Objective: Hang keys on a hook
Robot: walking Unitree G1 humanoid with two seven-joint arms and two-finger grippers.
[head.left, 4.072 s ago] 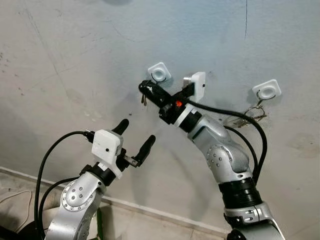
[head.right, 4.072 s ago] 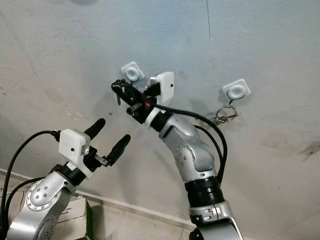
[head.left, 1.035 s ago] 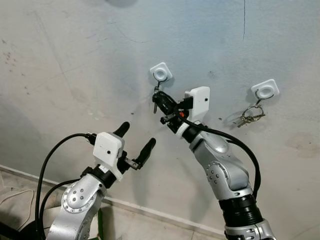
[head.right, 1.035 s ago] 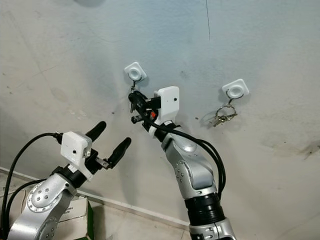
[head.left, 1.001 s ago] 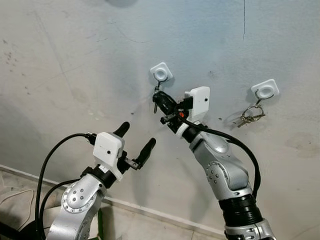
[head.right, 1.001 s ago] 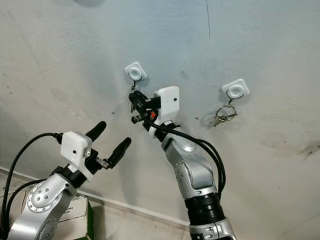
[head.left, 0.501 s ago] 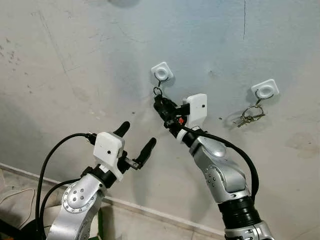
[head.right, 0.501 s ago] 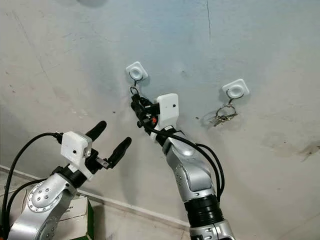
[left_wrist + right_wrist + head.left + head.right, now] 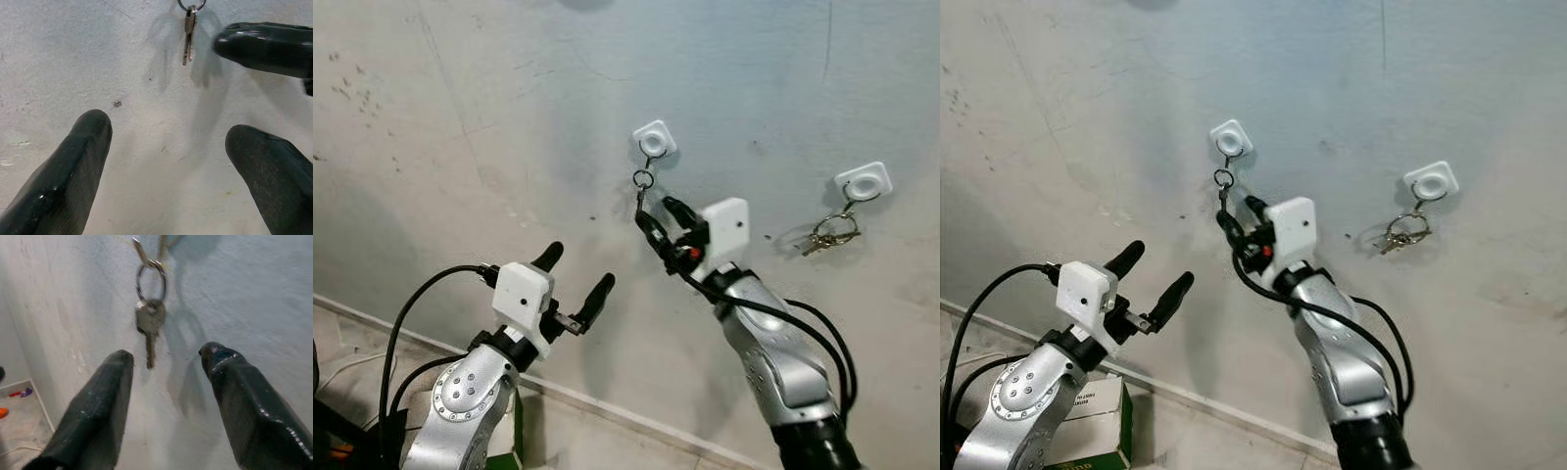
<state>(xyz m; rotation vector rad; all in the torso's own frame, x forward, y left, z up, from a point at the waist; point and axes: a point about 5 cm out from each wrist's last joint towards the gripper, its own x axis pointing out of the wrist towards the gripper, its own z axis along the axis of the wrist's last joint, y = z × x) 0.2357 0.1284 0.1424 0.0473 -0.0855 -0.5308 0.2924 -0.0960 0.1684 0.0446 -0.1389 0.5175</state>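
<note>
Your right gripper [image 9: 658, 217] has let go of the key [image 9: 149, 328] and drawn back just below it; its fingers now stand apart and hold nothing. You see the key in the upper middle of the frame, hanging by its ring [image 9: 150, 280] from the left hook [image 9: 653, 142] on the wall [image 9: 489, 117], long axis vertical, blade pointing down. Your left gripper [image 9: 575, 277] hovers lower left, fingers spread and empty. Another bunch of keys [image 9: 824, 236] hangs from the right hook [image 9: 863, 183].
</note>
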